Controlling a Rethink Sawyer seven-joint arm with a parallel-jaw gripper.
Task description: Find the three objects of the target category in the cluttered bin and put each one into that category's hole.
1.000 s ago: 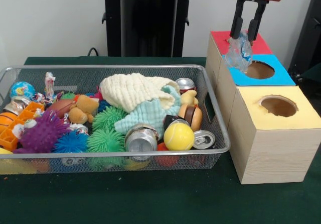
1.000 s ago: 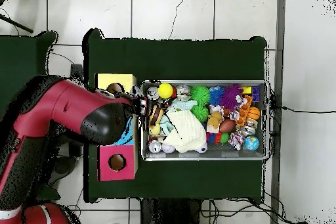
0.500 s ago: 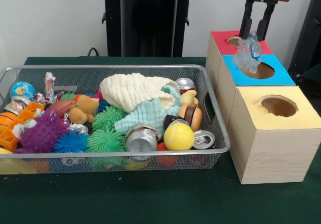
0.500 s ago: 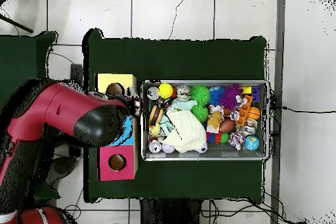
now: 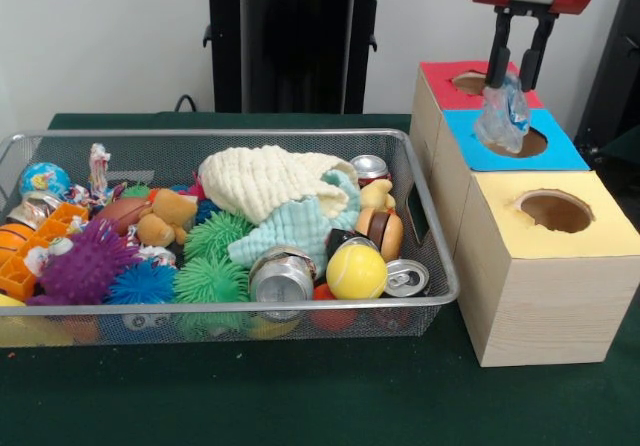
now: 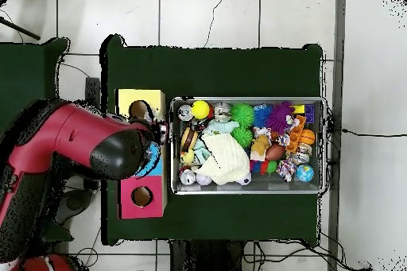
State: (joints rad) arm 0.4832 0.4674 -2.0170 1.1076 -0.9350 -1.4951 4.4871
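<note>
My gripper (image 5: 515, 83) hangs over the blue-topped box (image 5: 560, 151), shut on a piece of clear wrinkly plastic film (image 5: 503, 116). The film dangles right above the round hole (image 5: 520, 142), its lower end at the hole's rim. The wire-mesh bin (image 5: 430, 266) sits to the left, full of toys; it also shows in the overhead view (image 6: 248, 191). In the overhead view my arm (image 6: 95, 152) covers the blue box and the gripper. Another bit of shiny film (image 5: 30, 209) lies at the bin's left end.
A red-topped box (image 5: 440, 74) stands behind the blue one and a yellow-topped box (image 5: 600, 236) in front. In the bin lie a cream cloth (image 5: 265, 181), silver cans (image 5: 282, 278), a yellow ball (image 5: 356, 271) and spiky balls (image 5: 210, 278).
My gripper has carried the film to the right, from the blue box's left edge to over its hole. The bin's contents have not moved.
</note>
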